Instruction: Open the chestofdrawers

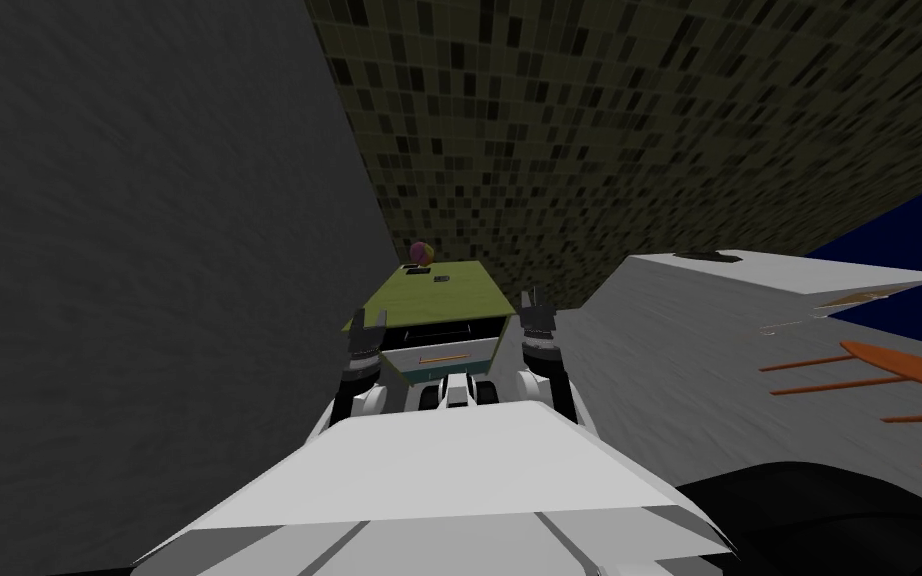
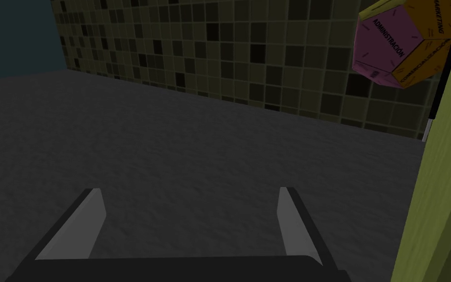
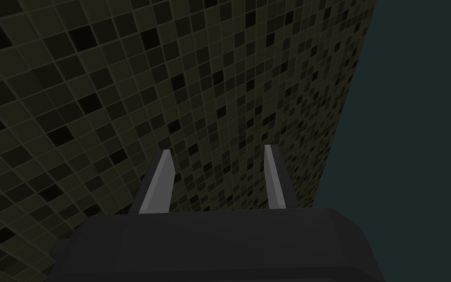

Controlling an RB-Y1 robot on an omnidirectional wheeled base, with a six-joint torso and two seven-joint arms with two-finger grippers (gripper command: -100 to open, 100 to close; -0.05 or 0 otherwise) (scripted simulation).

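Note:
The chest of drawers [image 1: 439, 288] stands straight ahead against the tiled wall, with an olive green top. A dark gap shows under its top, above a white drawer front [image 1: 446, 364] with an orange handle [image 1: 443, 357]. My left gripper [image 1: 364, 322] hovers by the chest's left front corner, open and holding nothing. In the left wrist view, that gripper [image 2: 189, 192] points past the chest's olive top. My right gripper [image 1: 537, 303] is raised at the chest's right front corner. It [image 3: 217, 151] is open too, with nothing between its fingers.
A pink and orange many-sided ball [image 1: 422, 252] [image 2: 405, 44] and two small dark items [image 1: 440, 278] lie on the chest's top. A dark grey wall [image 1: 149, 250] runs close on the left. A large light grey furniture piece [image 1: 689, 330] with orange bars [image 1: 879, 362] stands right.

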